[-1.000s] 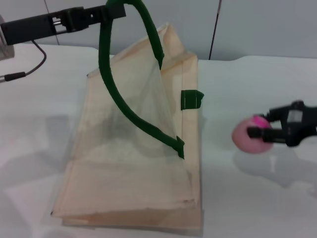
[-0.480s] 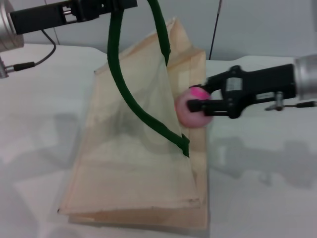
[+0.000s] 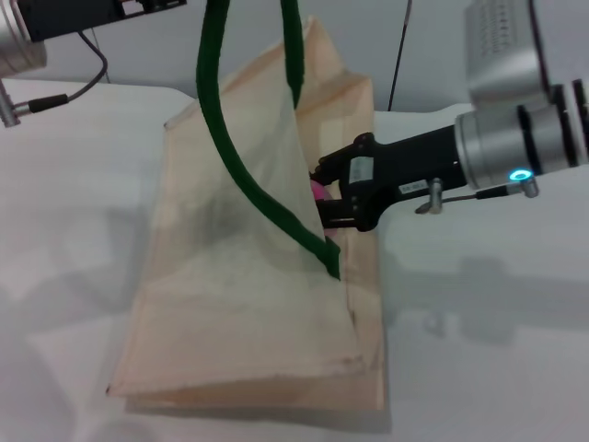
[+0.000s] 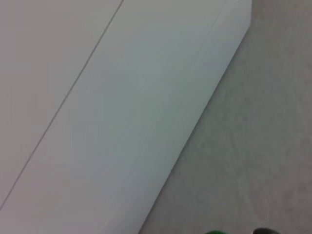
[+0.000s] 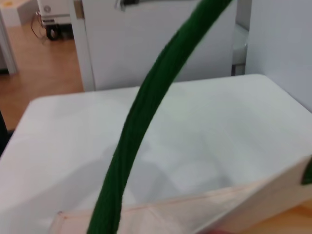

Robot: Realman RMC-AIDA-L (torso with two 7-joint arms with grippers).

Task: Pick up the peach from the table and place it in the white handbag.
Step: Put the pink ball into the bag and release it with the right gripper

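Note:
The white handbag (image 3: 239, 304) lies on the table (image 3: 74, 203), and its upper side is pulled up by one dark-green handle (image 3: 221, 129). My left gripper (image 3: 138, 7) is at the top left edge of the head view and holds that handle up. My right gripper (image 3: 324, 198) reaches from the right into the bag's open mouth, shut on the peach (image 3: 317, 192). Only a small pink sliver of the peach shows behind the raised cloth. The handle (image 5: 146, 112) and the bag's rim (image 5: 243, 204) also show in the right wrist view.
A black cable and plug (image 3: 37, 101) are attached to my left arm at the far left. The second handle's green tab (image 3: 329, 258) lies on the bag's right edge. White tabletop (image 3: 497, 350) extends to the right of the bag.
My right gripper has carried the peach leftward from the table's right side, up and into the bag's mouth. The peach is now mostly hidden. My left arm keeps the handle raised.

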